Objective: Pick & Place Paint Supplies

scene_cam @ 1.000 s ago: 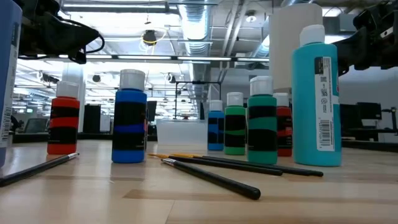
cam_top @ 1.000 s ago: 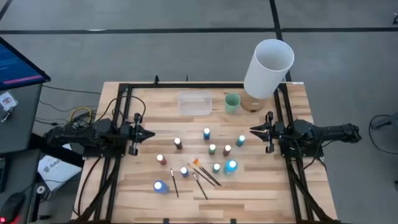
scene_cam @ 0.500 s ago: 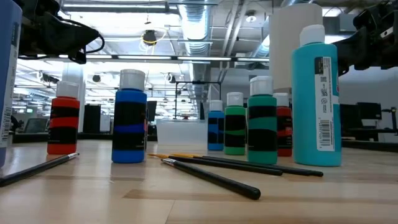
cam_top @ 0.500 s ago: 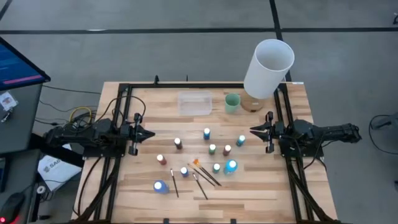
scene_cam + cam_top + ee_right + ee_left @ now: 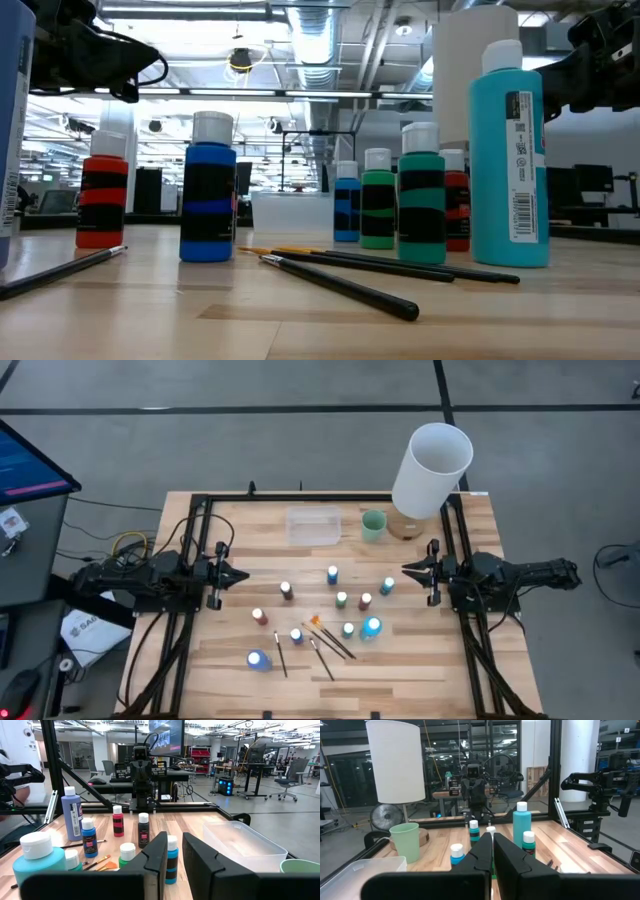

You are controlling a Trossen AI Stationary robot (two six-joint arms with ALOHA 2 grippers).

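Left gripper (image 5: 243, 573) jaws together, empty, parked at the table's left edge; right gripper (image 5: 405, 570) fingers slightly apart, empty, at the right edge. Nothing has moved over the last second. Paint bottles (image 5: 341, 600) and brushes (image 5: 331, 642) all sit mid-table, so you haven't started picking. Clear tray (image 5: 313, 525) and green cup (image 5: 374, 525) sit behind.

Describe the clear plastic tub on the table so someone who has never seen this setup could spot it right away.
Start at the tall white cylinder at the table's far right corner, then move left past the pale green cup. The clear plastic tub sits next, along the far edge. It is the only see-through, rectangular, empty container; everything nearby is round or a small capped paint bottle.
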